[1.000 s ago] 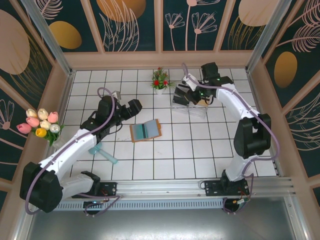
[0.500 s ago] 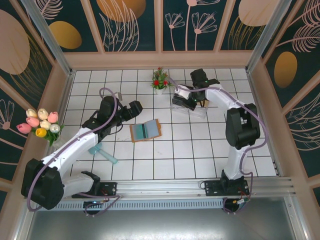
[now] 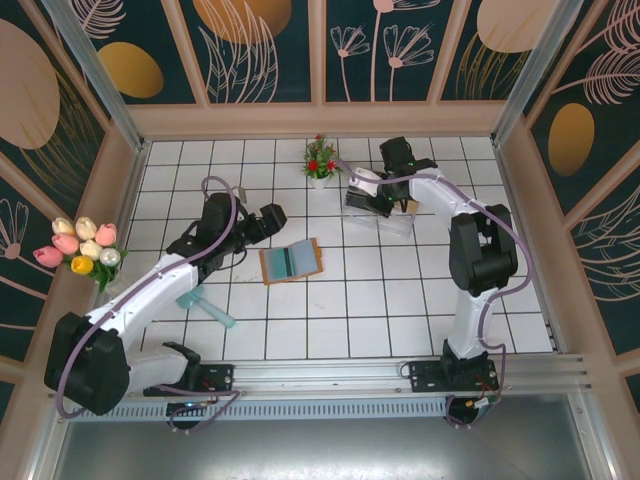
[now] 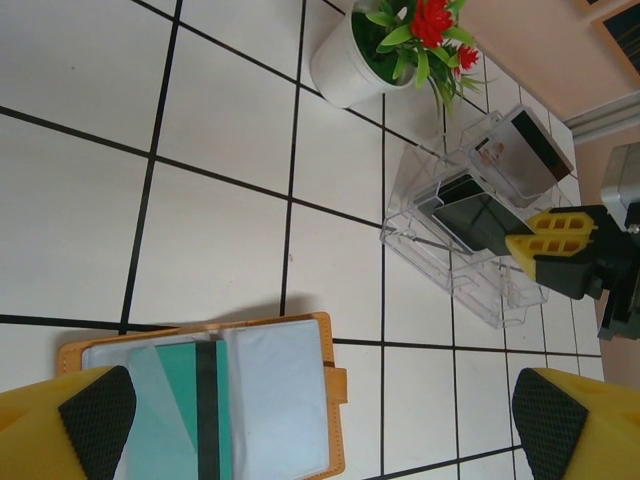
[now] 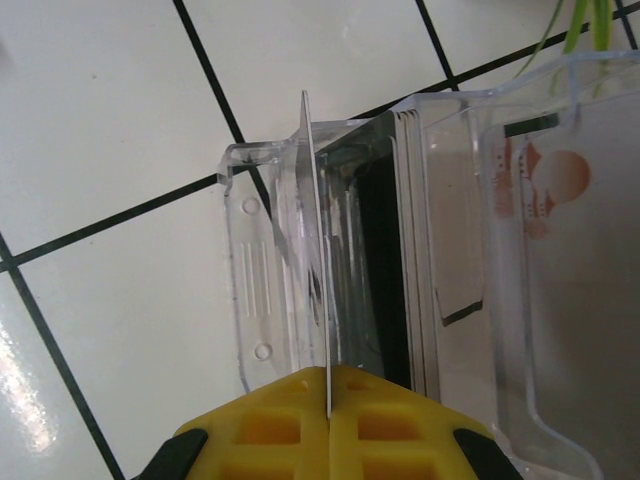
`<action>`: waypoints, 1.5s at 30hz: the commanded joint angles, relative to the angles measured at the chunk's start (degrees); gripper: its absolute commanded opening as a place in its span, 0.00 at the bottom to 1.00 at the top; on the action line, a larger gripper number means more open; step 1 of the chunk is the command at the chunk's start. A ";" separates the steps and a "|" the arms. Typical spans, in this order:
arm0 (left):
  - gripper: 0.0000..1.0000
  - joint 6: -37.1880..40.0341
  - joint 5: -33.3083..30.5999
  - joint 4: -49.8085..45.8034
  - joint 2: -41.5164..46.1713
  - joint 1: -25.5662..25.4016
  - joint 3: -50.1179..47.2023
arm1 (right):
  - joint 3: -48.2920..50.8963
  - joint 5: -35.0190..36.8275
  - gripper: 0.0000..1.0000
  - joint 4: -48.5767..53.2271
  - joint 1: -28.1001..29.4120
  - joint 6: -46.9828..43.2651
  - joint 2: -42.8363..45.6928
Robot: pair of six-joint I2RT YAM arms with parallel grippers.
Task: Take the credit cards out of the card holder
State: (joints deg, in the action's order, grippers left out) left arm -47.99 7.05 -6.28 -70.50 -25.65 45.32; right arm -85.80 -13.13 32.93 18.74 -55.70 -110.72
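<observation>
- Right wrist view: the right pincer (image 5: 328, 410) is pressed together on a thin dark plastic card (image 5: 318, 250). The card is seen edge-on, standing upright over the end slot of a clear plastic tray (image 5: 250, 290).
- From the left wrist camera that card (image 4: 475, 222) hangs tilted over the tray (image 4: 450, 275), whose far compartment has a white card with a dark stripe (image 4: 520, 150).
- The left pincer (image 4: 320, 425) is spread wide and holds nothing. It hovers over the orange-brown folding card holder (image 4: 275, 400).
- The holder lies open on the white tiled surface (image 4: 220, 150), near its middle and well apart from the tray. A teal-green credit card (image 4: 180, 360) sits in its left pocket.
- Risk at the tray: a card let go while tilted could catch the slot wall and tip out onto the tiles. A sideways nudge could shove the light tray toward the potted red-flowered plant (image 4: 380, 50).
- Risk at the holder: nothing pins it down, so pulling the remaining card may drag or fold it shut. The pads may also pinch the clear sleeve along with the card.
</observation>
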 commanded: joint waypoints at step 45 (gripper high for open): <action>0.99 0.64 2.99 0.26 -3.76 0.83 -0.75 | 2.70 -1.20 0.13 -8.76 -1.62 -0.64 -1.42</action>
State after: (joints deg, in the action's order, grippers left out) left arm -48.01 9.19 -6.24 -73.93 -25.39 45.32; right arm -83.96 -14.15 25.39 17.56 -56.62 -110.85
